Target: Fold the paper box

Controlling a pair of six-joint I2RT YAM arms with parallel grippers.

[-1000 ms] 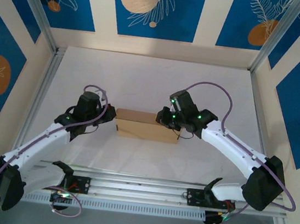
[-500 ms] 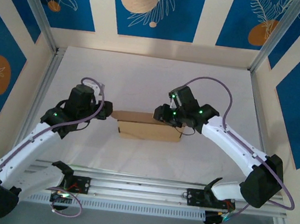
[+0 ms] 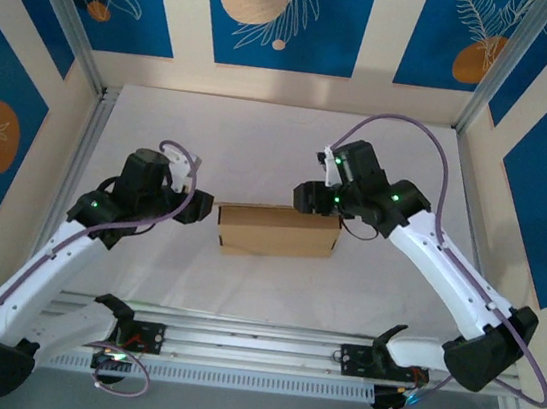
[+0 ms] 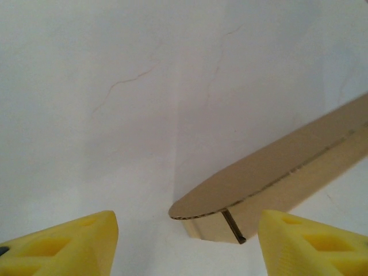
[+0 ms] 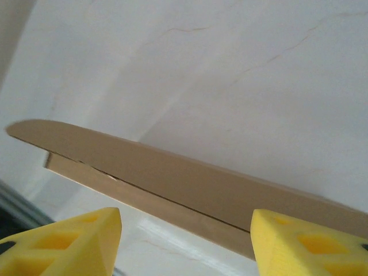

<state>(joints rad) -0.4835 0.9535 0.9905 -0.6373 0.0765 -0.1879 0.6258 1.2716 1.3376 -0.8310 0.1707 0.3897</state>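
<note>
Top view: the paper box [image 3: 278, 232] lies closed-looking on the white table [image 3: 260, 152], its long axis running straight from one gripper toward the other. The left gripper [image 3: 199, 207] sits just beside the box's near end. The right gripper [image 3: 304, 197] hovers at the far rear corner of the other end.

Left wrist view: two yellow fingers [image 4: 69, 244] stand wide apart, holding nothing. Ahead of them and between them is the box's end, with a rounded lid corner overhanging the body. The box stretches away up and to the right.

Right wrist view: the yellow fingers [image 5: 69, 244] are again spread and empty. The box crosses ahead of them, slanting down to the right, with the lid edge a little proud of the wall.

The lid seems not fully seated. Pressing both ends down together and evenly should keep the box square. The jaws should stay clear of the overhanging lip.
</note>
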